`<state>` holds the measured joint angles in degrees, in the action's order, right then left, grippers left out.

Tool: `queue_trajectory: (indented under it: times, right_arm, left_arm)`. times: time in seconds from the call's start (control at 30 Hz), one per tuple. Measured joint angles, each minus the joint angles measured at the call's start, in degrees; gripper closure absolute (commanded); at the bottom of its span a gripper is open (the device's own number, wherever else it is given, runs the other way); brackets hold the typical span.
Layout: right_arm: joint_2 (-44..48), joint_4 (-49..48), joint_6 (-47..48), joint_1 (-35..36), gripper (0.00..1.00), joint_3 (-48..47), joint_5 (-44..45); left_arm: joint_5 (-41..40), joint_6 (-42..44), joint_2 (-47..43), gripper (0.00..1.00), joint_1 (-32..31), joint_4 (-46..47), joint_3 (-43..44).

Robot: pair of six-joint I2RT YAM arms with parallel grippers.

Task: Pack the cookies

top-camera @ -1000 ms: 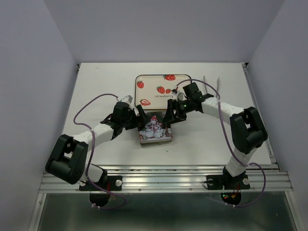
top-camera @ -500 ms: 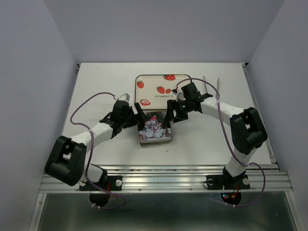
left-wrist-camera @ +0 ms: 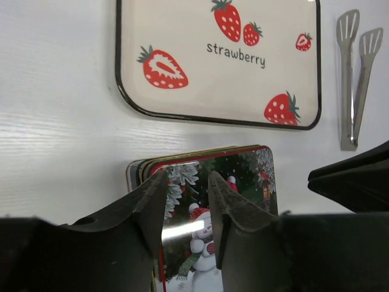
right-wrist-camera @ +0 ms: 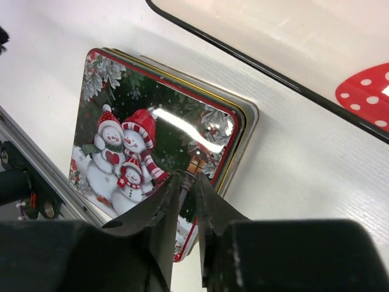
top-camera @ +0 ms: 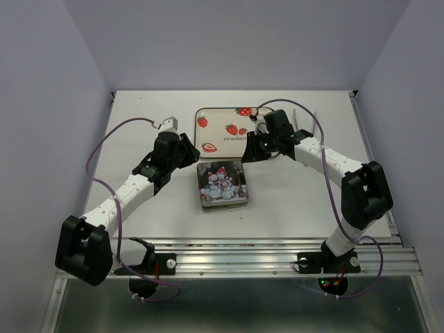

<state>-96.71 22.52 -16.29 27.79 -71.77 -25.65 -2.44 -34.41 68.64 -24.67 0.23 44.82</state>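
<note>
Hovering over the snowman tin

My hand (left-wrist-camera: 187, 207) is hanging with a narrow gap between its fingers above the lidded snowman tin (left-wrist-camera: 243, 182) on the white desk (left-wrist-camera: 55, 152); the strawberry tray (left-wrist-camera: 219, 61) and metal tongs (left-wrist-camera: 352, 73) are lying beyond.
</note>
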Motion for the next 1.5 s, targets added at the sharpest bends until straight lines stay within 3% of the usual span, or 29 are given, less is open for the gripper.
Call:
queue_trajectory:
  times: [0.17,0.33,0.63,0.87,1.13,1.3,1.5]
  right_arm:
    - [-0.4,-0.7,0.5,1.7,0.8,-1.7,0.6]
    - [-2.8,-1.6,0.7,3.4,0.81,-3.1,0.6]
    - [-5.7,-1.1,0.9,3.8,0.8,-3.4,0.5]
    - [-5.7,-0.3,1.5,3.8,0.81,-3.5,0.7]
    - [-2.3,-0.3,5.1,3.8,0.82,-2.4,-0.7]
    - [4.4,-0.3,7.5,4.5,0.82,2.3,-4.2]
    - [7.1,-0.3,7.8,4.9,0.81,7.2,-7.2]
  left_arm:
    - [5.2,1.4,5.3,0.69,-0.4,1.8,1.9]
    - [7.9,2.0,10.1,0.73,-1.5,1.9,1.9]
    - [3.3,-0.9,14.6,0.87,-1.3,4.0,-0.7]
    - [4.1,-1.7,16.2,0.85,-1.1,8.3,-1.0]
    - [3.8,-0.3,7.1,0.7,-1.2,0.5,-1.5]
    - [4.1,0.1,1.5,0.69,-2.1,-2.6,-0.7]
    - [6.4,-0.2,0.7,0.69,-5.5,-6.1,-0.7]
